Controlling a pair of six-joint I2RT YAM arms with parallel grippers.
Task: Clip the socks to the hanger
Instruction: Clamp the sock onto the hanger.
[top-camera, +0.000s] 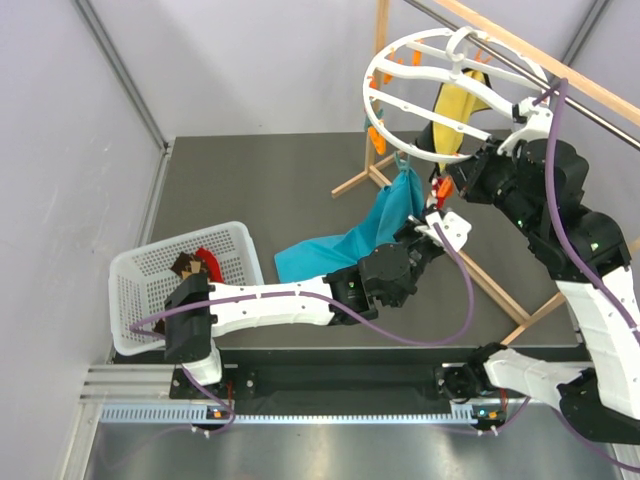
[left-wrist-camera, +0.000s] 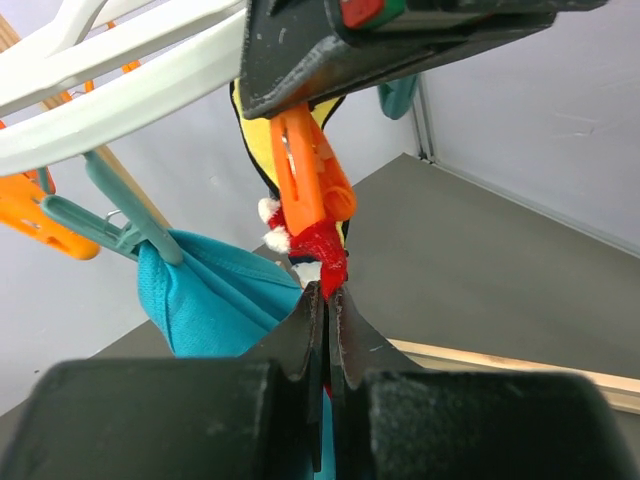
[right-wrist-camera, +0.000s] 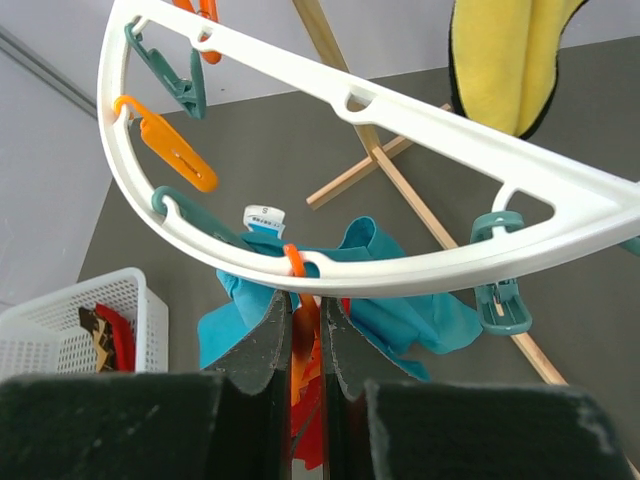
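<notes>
Table (top-camera: 260, 190): dark grey, matte, flat top.
- Near left: white mesh basket (top-camera: 132, 312) stands on it, close to the left edge.
- Far centre to right: wooden rail frame (top-camera: 352, 184), its floor bars resting on the surface.
- Centre: lower end of the teal cloth (top-camera: 325, 255) lies crumpled on the top.

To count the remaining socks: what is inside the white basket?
A red sock and a brown checkered sock lie in the white basket. The left arm covers its near corner, so more may be hidden there.
</notes>
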